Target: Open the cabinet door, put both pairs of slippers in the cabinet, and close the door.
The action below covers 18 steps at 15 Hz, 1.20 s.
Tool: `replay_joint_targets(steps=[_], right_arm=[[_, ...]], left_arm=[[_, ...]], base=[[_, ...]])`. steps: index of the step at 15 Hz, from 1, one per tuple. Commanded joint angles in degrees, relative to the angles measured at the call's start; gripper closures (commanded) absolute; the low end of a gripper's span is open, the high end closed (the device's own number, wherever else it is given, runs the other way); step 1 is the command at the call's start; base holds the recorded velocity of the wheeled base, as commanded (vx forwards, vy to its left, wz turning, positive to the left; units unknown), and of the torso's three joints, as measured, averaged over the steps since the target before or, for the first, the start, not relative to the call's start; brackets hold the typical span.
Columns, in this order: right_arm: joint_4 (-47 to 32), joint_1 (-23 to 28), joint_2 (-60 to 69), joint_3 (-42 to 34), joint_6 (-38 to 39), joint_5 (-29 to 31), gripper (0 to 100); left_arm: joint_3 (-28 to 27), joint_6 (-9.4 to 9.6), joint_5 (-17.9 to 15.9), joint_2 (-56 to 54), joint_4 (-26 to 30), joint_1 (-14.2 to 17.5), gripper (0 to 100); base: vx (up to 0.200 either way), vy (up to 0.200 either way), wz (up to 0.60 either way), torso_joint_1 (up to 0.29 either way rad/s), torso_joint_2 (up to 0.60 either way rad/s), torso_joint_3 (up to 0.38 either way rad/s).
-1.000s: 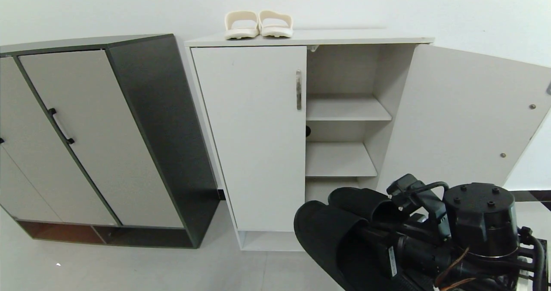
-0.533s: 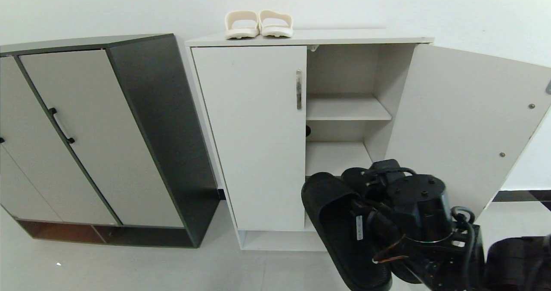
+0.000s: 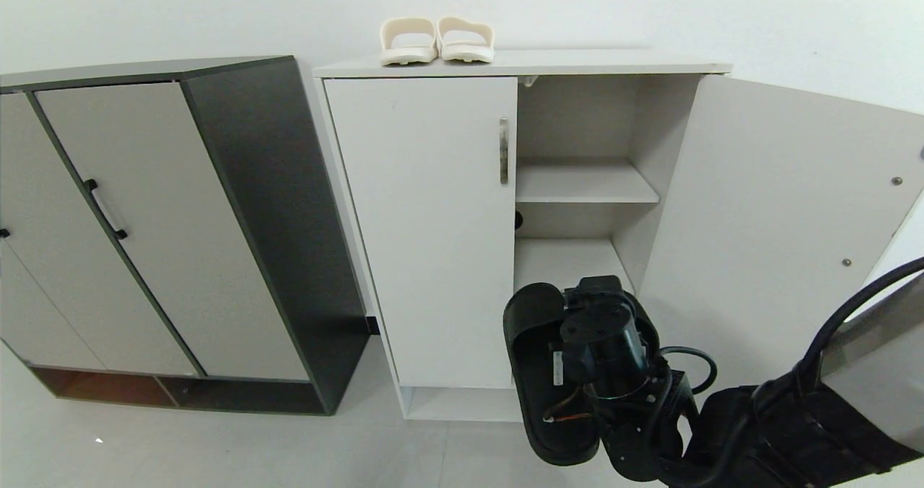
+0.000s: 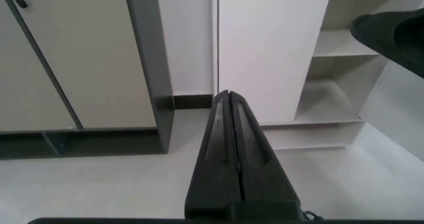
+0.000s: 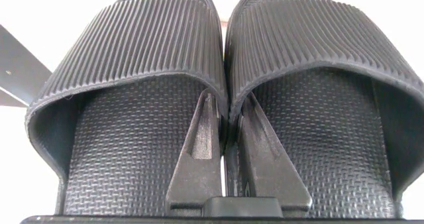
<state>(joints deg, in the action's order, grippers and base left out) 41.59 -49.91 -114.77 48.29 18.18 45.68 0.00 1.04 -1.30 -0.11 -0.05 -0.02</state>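
Observation:
A white cabinet [image 3: 433,257] stands with its right door [image 3: 779,206] swung open, showing bare shelves [image 3: 577,185]; its left door is closed. A cream pair of slippers [image 3: 437,40] rests on the cabinet top. My right gripper [image 5: 225,148] is shut on the black pair of slippers [image 5: 225,71], pinching their inner sides together. In the head view the black slippers [image 3: 538,358] hang in front of the open compartment, near the lower shelf. My left gripper [image 4: 230,98] is shut on nothing, low above the floor in front of the cabinets.
A dark grey cabinet [image 3: 180,228] with closed doors stands left of the white one, close beside it. The open door juts out to the right of the compartment. Pale floor [image 3: 253,452] lies in front of both cabinets.
My right arm has carried the black slippers forward and left, from low right up to the front of the open compartment. The head view has shifted slightly.

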Motion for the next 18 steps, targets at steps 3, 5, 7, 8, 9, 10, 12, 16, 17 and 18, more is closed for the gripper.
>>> replay_joint_targets(steps=[3,5,7,8,9,10,12,16,17,18], right_arm=[[0.1,0.2,-2.2,0.9,0.0,0.1,100],[0.1,1.0,-3.3,2.3,-0.1,0.0,100],[0.1,1.4,-4.9,5.3,-1.2,-0.2,100],[0.1,1.5,-6.2,7.5,-1.6,-0.3,100],[0.1,1.4,-6.7,8.3,-1.6,-0.4,100],[0.2,1.3,-6.7,8.2,-1.5,-0.4,100],[1.4,1.2,-7.1,7.7,-1.3,-0.5,100],[3.1,1.1,-9.2,7.3,-1.4,-0.5,100],[3.1,1.0,-9.3,7.3,-1.4,-0.5,100],[3.1,0.9,-9.5,7.3,-1.4,-0.5,100]], left_arm=[[0.0,-0.16,0.0,0.2,0.0,0.0,100],[0.0,-0.16,0.0,0.2,0.0,0.0,100],[0.0,-0.07,0.0,0.2,0.0,0.0,100],[0.0,-0.07,0.0,0.2,0.0,0.0,100],[0.0,-0.07,0.0,0.2,0.0,0.0,100],[0.0,-0.07,0.0,0.2,0.0,0.0,100],[0.0,-0.07,0.0,0.2,0.0,0.0,100],[0.0,0.02,0.0,0.2,0.0,0.0,100],[0.0,0.02,0.0,0.2,0.0,0.0,100],[0.0,-0.07,0.0,0.2,0.0,0.0,100]], base=[[0.0,-0.133,0.0,0.003,0.0,0.002],[0.0,0.0,0.0,0.0,0.0,0.0],[0.0,0.0,0.0,0.0,0.0,0.0],[0.0,0.0,0.0,0.0,0.0,0.0],[0.0,0.0,0.0,0.0,0.0,0.0],[0.0,0.0,0.0,0.0,0.0,0.0],[0.0,0.0,0.0,0.0,0.0,0.0],[0.0,0.0,0.0,0.0,0.0,0.0],[0.0,0.0,0.0,0.0,0.0,0.0],[0.0,0.0,0.0,0.0,0.0,0.0]])
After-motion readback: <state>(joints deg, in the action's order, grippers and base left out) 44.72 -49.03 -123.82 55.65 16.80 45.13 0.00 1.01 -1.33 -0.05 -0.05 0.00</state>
